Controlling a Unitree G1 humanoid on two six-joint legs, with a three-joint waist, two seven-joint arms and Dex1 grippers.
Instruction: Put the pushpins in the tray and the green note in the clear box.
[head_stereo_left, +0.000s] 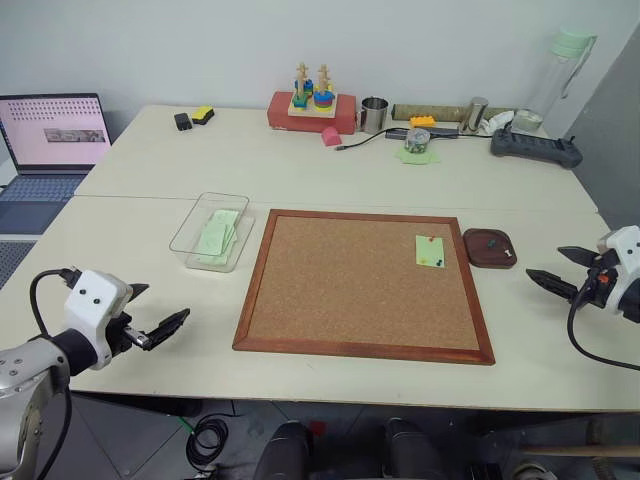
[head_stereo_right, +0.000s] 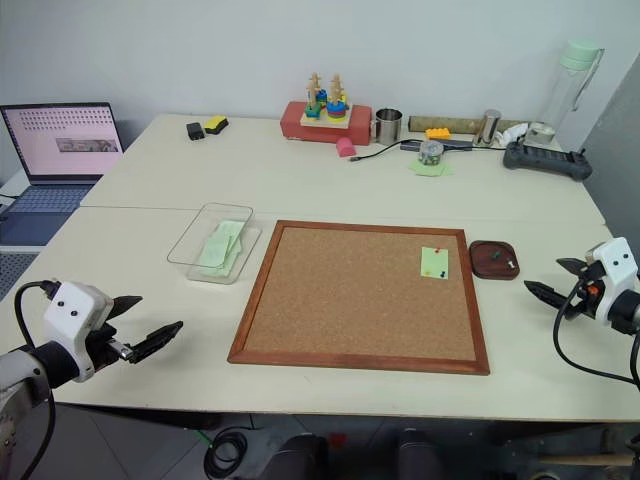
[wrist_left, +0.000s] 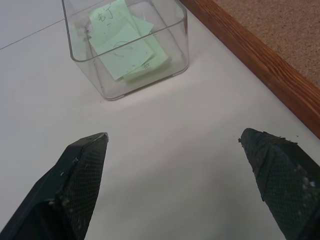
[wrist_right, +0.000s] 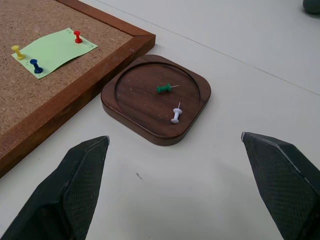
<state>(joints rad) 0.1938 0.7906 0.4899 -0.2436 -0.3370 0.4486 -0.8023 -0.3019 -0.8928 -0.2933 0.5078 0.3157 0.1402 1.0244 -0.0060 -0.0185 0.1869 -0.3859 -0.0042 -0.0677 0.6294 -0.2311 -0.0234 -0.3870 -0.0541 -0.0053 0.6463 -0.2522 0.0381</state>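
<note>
The left hand (head_stereo_left: 150, 325) is held wide open above the table (head_stereo_left: 330, 175), empty, near the front edge. Just ahead of it the clear box (head_stereo_left: 190, 235) is seen beside the cork board (head_stereo_left: 350, 285), with pale green slips lying inside. The green note (wrist_right: 55, 50) is pinned near the board's right edge by red (wrist_right: 77, 36), yellow (wrist_right: 18, 51) and blue (wrist_right: 35, 65) pushpins. The tray (wrist_right: 130, 107) sits touching the board's right frame, with a green pin (wrist_right: 163, 88) and a white pin (wrist_right: 176, 116) in it. The right hand (head_stereo_left: 560, 270) is spread wide, empty, just right of the tray.
</note>
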